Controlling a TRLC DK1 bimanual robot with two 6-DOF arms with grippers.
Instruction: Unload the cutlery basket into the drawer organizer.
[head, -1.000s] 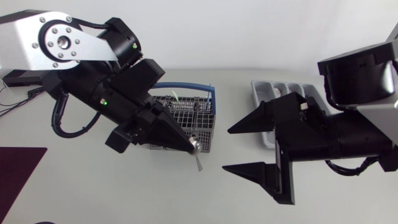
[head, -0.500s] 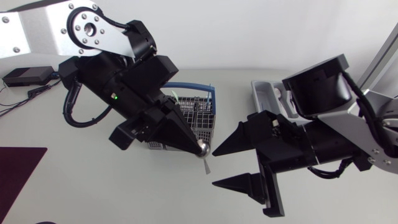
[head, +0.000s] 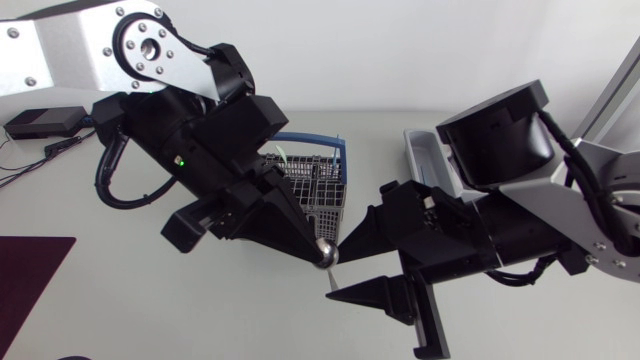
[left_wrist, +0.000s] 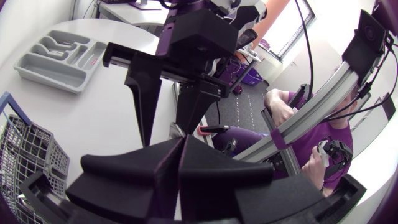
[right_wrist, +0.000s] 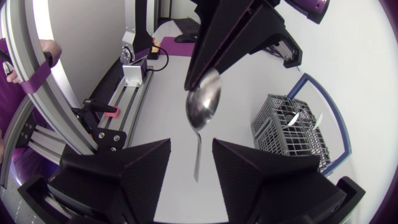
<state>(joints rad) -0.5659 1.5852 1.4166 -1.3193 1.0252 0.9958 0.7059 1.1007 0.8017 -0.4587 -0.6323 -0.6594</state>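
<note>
Left gripper (head: 316, 246) clamped on the spoon (right_wrist: 204, 106) above my white table (head: 150, 300), right gripper (head: 338, 272) fingers spread apart near the cutlery basket (head: 320, 185).

You look down on a pale, matte table (head: 140, 310) that fills most of the head view, lit evenly with only soft shadows. A plain white wall (head: 420, 50) rises just behind its far edge. At your near left corner lies a dark maroon mat (head: 30, 280), and at the far left sits a small black box (head: 40, 122) with a cable (head: 62, 145) trailing from it. Past the table's edge you get a bright window (left_wrist: 292, 22), grey floor (left_wrist: 249, 102) and aluminium frame rails (right_wrist: 37, 106).
</note>
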